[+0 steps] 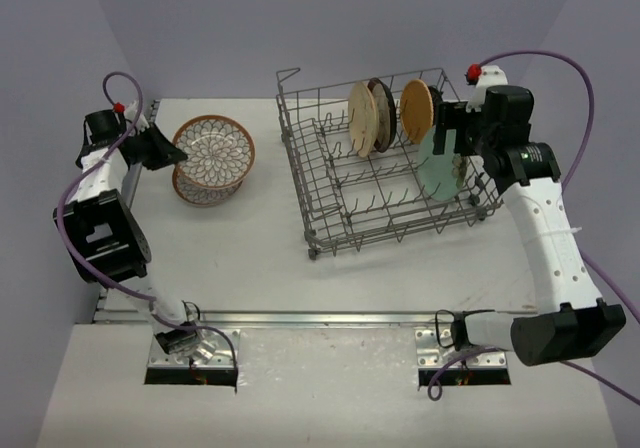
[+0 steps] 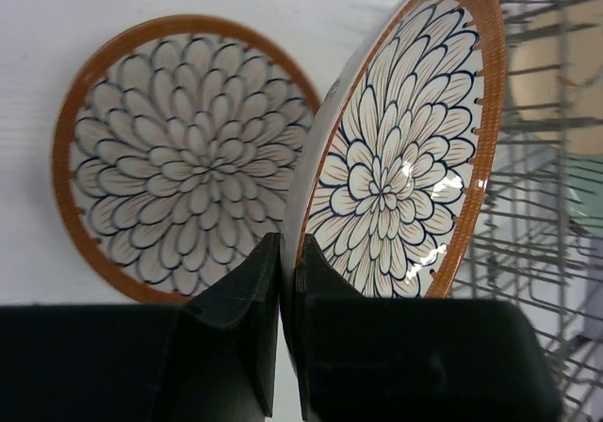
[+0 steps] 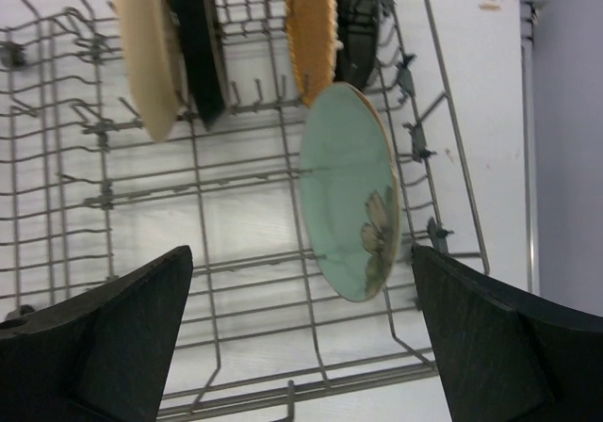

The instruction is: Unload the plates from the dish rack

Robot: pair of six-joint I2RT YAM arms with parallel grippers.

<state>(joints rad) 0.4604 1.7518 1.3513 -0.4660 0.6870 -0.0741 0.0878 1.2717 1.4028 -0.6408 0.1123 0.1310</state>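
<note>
My left gripper (image 1: pixel 165 152) (image 2: pixel 289 243) is shut on the rim of a white floral plate (image 1: pixel 213 145) (image 2: pixel 396 158), holding it tilted just above a matching floral plate (image 1: pixel 200 190) (image 2: pixel 179 158) that lies flat on the table. The grey wire dish rack (image 1: pixel 395 230) (image 3: pixel 217 300) holds a cream plate (image 1: pixel 362 118) (image 3: pixel 146 45), a dark brown plate (image 1: pixel 383 113) (image 3: pixel 198 45), an orange-tan plate (image 1: pixel 415 110) (image 3: pixel 311 26) and a mint green plate (image 1: pixel 437 173) (image 3: pixel 344 196), all on edge. My right gripper (image 1: pixel 452 143) (image 3: pixel 301 251) hangs open over the rack's right side, its fingers well apart on either side of the mint green plate.
The rack's raised corner loop (image 1: pixel 288 74) stands at its back left. The white table (image 1: pixel 250 258) ends at a metal rail (image 1: pixel 300 319) in front of the arm bases. Purple walls close the back and sides.
</note>
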